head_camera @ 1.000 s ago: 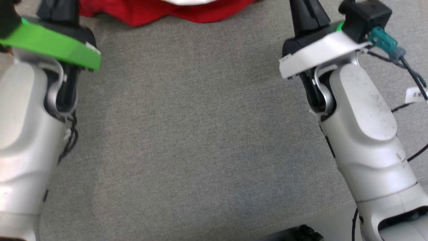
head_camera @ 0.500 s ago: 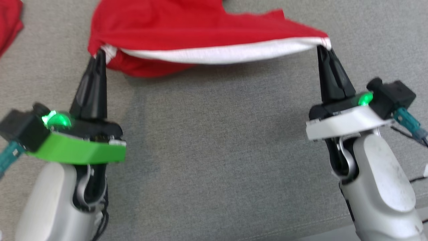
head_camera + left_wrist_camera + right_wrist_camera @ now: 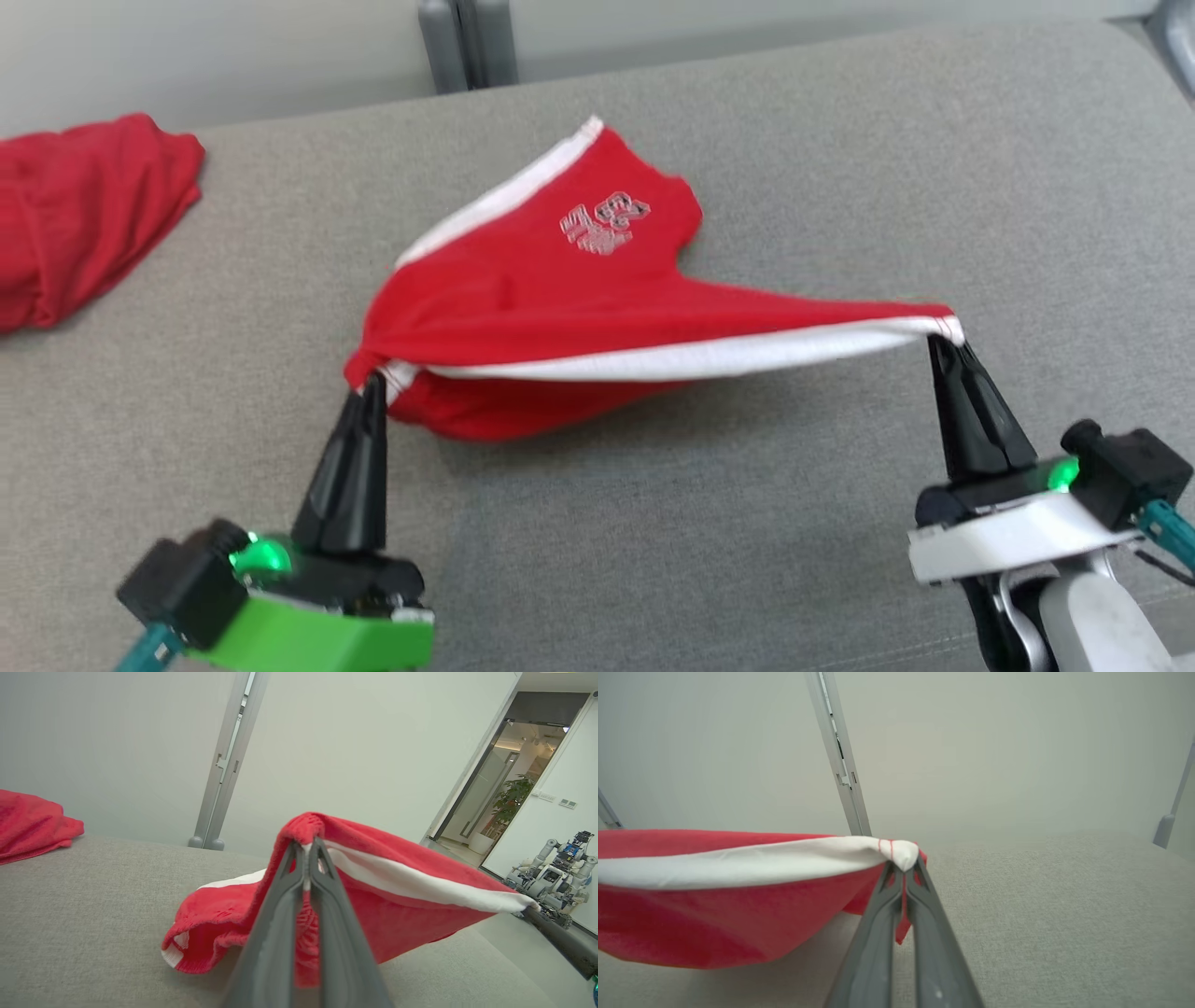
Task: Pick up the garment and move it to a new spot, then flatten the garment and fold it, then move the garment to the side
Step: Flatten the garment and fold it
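Surface (image 3: 840,187): grey fabric, pale wall (image 3: 350,742) behind. Left hand (image 3: 372,385) and right hand (image 3: 935,343) pinch garment (image 3: 560,299) hem, stretched.

Support: grey woven-fabric cushion top (image 3: 653,523) | far left: crumpled red cloth heap (image 3: 84,215) | centre: red white-trimmed shorts (image 3: 560,280), far end seemingly resting

The long black fingers (image 3: 350,476) taper to fine tips. The left gripper (image 3: 372,383) has a bright green collar (image 3: 317,639), the right gripper (image 3: 936,343) a white collar (image 3: 1008,546) (each with a small green light (image 3: 1060,474) glowing at the base). Boxy black cameras (image 3: 1125,471) flank both wrists, trailing teal connectors (image 3: 1172,527); the right forearm (image 3: 1092,625) is pale grey.
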Controlling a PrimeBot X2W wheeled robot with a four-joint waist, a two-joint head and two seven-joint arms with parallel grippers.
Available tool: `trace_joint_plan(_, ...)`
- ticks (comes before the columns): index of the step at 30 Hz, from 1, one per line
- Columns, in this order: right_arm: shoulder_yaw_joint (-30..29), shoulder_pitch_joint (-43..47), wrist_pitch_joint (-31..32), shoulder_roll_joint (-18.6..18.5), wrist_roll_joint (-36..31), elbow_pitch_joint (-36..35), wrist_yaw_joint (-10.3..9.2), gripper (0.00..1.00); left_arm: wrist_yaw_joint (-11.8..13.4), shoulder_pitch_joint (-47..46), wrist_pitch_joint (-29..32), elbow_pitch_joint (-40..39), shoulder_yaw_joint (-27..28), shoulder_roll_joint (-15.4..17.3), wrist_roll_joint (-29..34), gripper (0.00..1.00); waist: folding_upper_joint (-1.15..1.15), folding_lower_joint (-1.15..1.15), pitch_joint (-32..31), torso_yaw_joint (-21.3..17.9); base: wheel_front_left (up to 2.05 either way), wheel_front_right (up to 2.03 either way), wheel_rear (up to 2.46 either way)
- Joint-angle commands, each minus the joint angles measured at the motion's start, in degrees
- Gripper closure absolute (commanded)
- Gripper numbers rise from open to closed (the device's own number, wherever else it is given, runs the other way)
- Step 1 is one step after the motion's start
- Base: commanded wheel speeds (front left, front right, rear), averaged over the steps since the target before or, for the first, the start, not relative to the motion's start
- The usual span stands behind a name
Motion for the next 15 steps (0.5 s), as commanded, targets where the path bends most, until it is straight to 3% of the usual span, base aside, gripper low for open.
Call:
trace_joint_plan(1,-0.01,2.06,1.07,-0.78,-0.71,-1.56,0.0,1.0,-0.24,2.52,-0.04,-0.71,-0.37,-0.09,0.85,1.0,0.0,0.0,-3.35,0.55,0.0,0.0,0.0)
trace_joint_plan(8,-0.77,8.19,6.56,-3.0,-1.08,-7.49,0.0,1.0,-0.24,8.72,-0.04,-1.26,-3.35,-0.57,-0.14,1.0,0.0,0.0,-2.75,2.06,0.0,0.0,0.0)
trace_joint_plan(15,-0.98,4.41,7.95,-4.21,-0.6,-3.6,0.0,1.0,-0.24,8.66,-0.04,4.31,-6.09,-1.93,-5.7,1.0,0.0,0.0,-0.04,4.83,0.0,0.0,0.0)
